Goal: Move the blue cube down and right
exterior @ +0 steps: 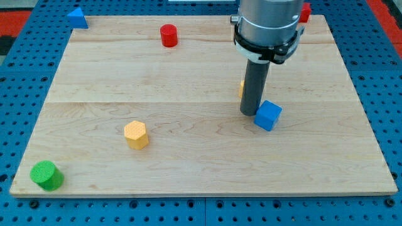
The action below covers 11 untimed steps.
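The blue cube [268, 115] lies on the wooden board [188, 157], right of centre. My tip [249, 113] stands on the board just left of the cube, touching or almost touching its left side. The rod rises from there to the grey arm head at the view's top.
A yellow block [241, 87] is mostly hidden behind the rod. A yellow hexagonal block [135, 134] lies lower left, a green cylinder [46, 175] at the bottom left corner, a red cylinder [168, 35] at top centre, a blue triangular block [77, 17] top left, a red block [305, 12] top right.
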### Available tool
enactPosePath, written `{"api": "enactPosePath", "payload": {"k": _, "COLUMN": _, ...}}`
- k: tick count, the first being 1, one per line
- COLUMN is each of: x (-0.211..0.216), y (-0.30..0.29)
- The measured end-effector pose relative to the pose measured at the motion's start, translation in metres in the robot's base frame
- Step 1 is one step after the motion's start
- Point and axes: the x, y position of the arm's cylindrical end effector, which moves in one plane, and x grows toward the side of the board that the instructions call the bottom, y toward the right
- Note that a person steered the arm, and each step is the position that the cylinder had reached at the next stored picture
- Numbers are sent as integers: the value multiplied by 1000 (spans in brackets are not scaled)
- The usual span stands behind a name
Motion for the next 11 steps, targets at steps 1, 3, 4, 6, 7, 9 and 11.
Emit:
{"api": "enactPosePath", "payload": {"k": 1, "x": 10, "y": 5}}
{"api": "enactPosePath", "payload": {"k": 3, "x": -43, "y": 6}}
{"api": "enactPosePath", "payload": {"k": 4, "x": -19, "y": 4}}
{"api": "enactPosePath", "payload": {"k": 6, "x": 43, "y": 47}}
{"api": "enactPosePath", "payload": {"k": 7, "x": 41, "y": 53}}
{"api": "enactPosePath", "payload": {"k": 9, "x": 17, "y": 64}}
{"api": "enactPosePath", "payload": {"k": 11, "x": 7, "y": 78}}
